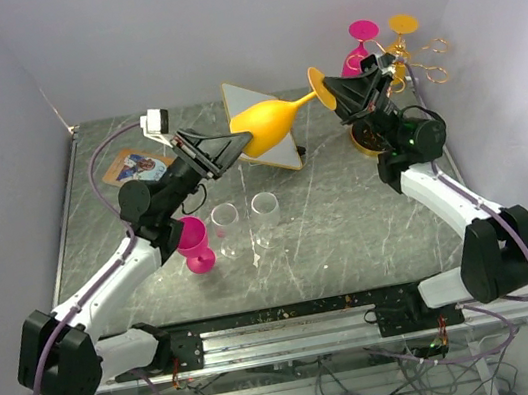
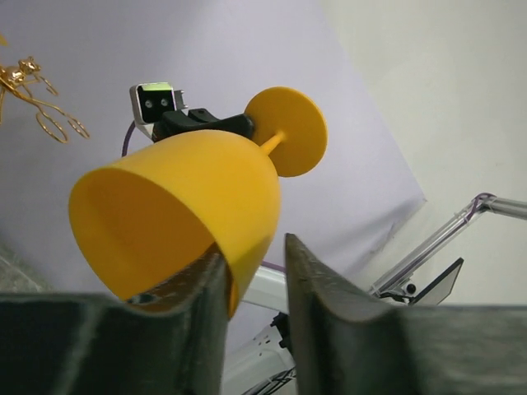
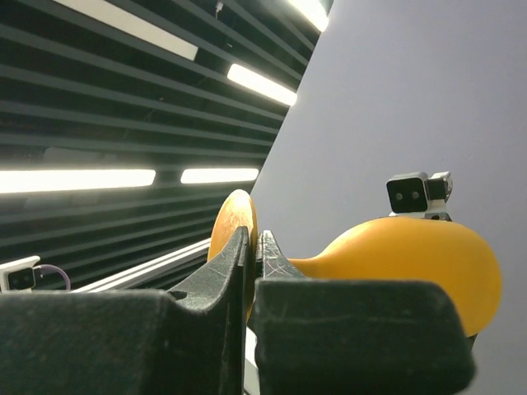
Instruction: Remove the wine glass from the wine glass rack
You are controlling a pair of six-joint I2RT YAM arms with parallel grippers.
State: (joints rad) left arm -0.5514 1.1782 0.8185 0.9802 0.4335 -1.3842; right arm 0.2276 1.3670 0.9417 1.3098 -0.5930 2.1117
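**Yellow wine glass (image 1: 272, 122) held up in the air**

It lies sideways over the bench (image 1: 348, 214), just left of the wine glass rack (image 1: 420, 60), not touching it. R fingers (image 3: 222, 284) are clenched on the thin rim of the foot, at the end by the rack. L fingers (image 2: 193, 321) are part open, one each side of the cup's rim, w/ a gap showing.
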